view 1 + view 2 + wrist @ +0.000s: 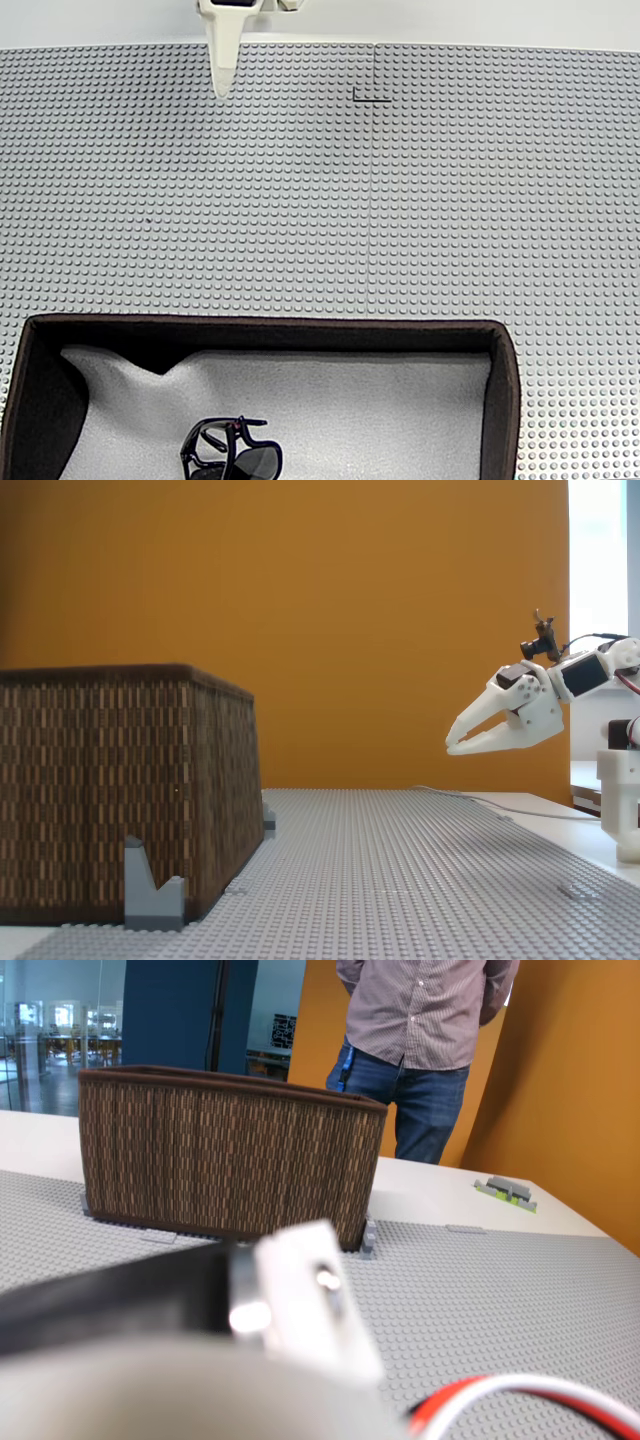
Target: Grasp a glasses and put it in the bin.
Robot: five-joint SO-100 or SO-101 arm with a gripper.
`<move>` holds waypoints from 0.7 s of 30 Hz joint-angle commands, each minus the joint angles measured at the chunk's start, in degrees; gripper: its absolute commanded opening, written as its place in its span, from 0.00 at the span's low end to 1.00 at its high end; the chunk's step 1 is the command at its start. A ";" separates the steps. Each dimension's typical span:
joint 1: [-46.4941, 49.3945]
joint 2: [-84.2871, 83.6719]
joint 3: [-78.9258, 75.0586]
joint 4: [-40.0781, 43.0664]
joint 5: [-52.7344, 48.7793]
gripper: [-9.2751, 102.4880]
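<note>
- Glasses (232, 452) lie inside the bin (505, 390), on its grey lining near the bottom edge of a fixed view.
- Your hand (462, 742) hangs above the tabletop (400, 870), well apart from the bin, fingers closed, holding nothing.

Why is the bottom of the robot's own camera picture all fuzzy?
In the wrist view, the arm's own parts sit too close to focus, while the bin behind stays sharp. In a fixed view the glasses look crisp; in another, a window glares white beside the gripper.
</note>
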State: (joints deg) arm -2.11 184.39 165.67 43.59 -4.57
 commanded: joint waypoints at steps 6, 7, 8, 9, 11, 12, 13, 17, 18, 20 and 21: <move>0.26 1.14 -0.70 0.09 -0.88 0.08; 0.26 1.14 -0.70 0.09 -0.79 0.08; 0.26 1.14 -0.70 0.09 -0.70 0.08; 0.26 1.14 -0.70 0.09 -0.70 0.08; 0.09 1.14 -0.79 0.09 -0.44 0.08; 0.00 1.14 -0.88 0.26 -0.44 0.08; 0.00 1.14 -0.88 0.79 -0.26 0.08; 0.26 1.14 -1.32 2.20 -0.18 0.08; 0.26 1.14 -1.49 2.64 -0.18 0.08; 0.09 1.14 -1.85 3.60 -0.18 0.08; 0.09 1.14 -1.85 3.78 -0.18 0.08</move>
State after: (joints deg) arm -1.32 184.39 165.59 46.23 -4.22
